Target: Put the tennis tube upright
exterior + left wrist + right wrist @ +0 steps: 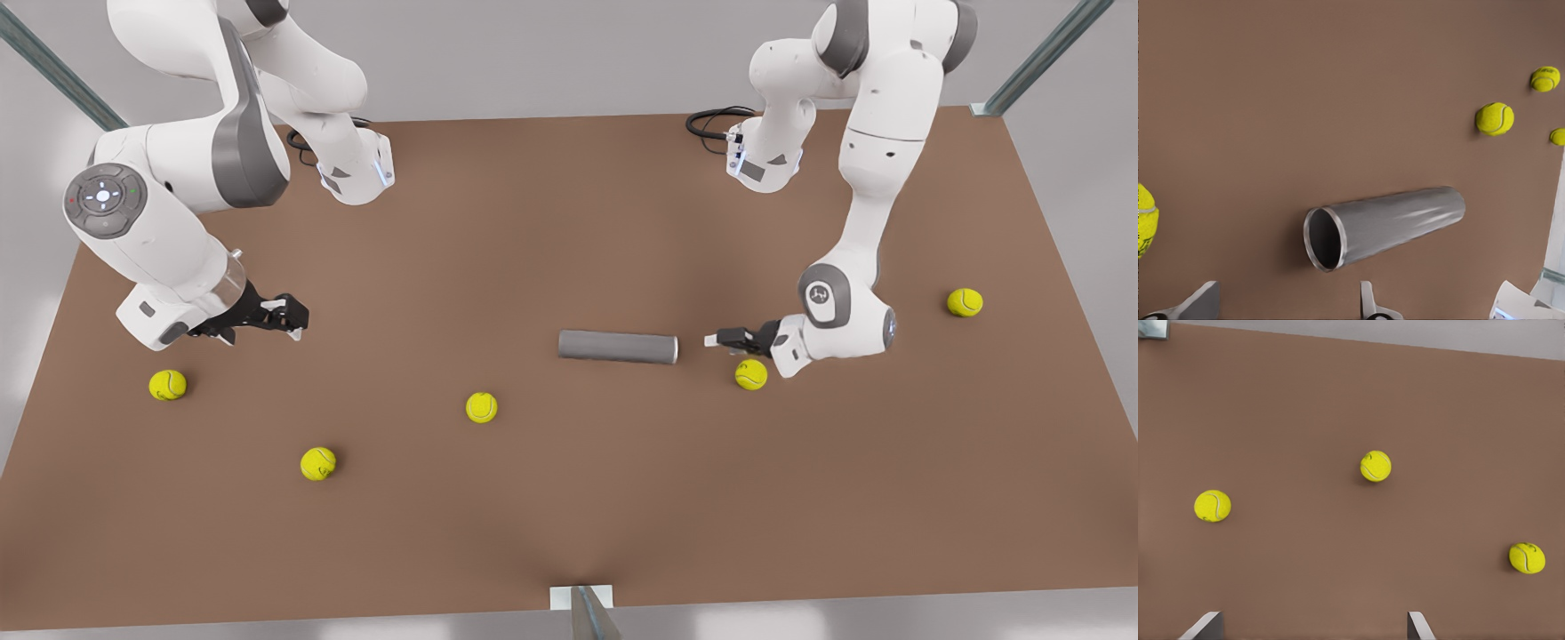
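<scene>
Right gripper (296, 322) waits above the table (551, 222) near its left edge in the front view, fingers (1205, 627) spread wide. Tennis tube (617, 347) lies on its side mid-table. Left gripper (713, 340) sits just off the tube's hollow end, apart from it, fingers (1368, 303) wide. One tennis ball (751, 374) lies just beside it.
</scene>
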`<state>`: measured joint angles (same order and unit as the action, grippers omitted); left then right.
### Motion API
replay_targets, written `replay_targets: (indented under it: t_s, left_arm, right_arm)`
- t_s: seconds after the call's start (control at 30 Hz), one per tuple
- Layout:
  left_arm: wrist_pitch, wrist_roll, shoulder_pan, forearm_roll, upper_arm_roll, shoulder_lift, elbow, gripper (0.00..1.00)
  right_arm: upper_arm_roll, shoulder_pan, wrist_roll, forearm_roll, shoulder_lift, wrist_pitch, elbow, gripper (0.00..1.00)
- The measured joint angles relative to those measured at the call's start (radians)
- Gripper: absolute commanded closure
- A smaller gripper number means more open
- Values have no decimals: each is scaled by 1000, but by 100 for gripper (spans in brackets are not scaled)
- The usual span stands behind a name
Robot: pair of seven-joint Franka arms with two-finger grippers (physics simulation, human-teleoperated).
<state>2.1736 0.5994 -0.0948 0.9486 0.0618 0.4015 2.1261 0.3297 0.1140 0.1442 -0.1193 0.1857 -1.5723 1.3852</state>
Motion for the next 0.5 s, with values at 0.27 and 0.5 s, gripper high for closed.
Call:
replay_targets:
  t_s: [0.27,0.5]
  left_arm:
    - [46,133,-2,283,24,16,60,0]
    - [46,178,-1,333,54,56,37,0]
  right_arm:
    - [0,0,0,0,0,-2,0,0]
    - [0,0,0,-12,0,-3,0,0]
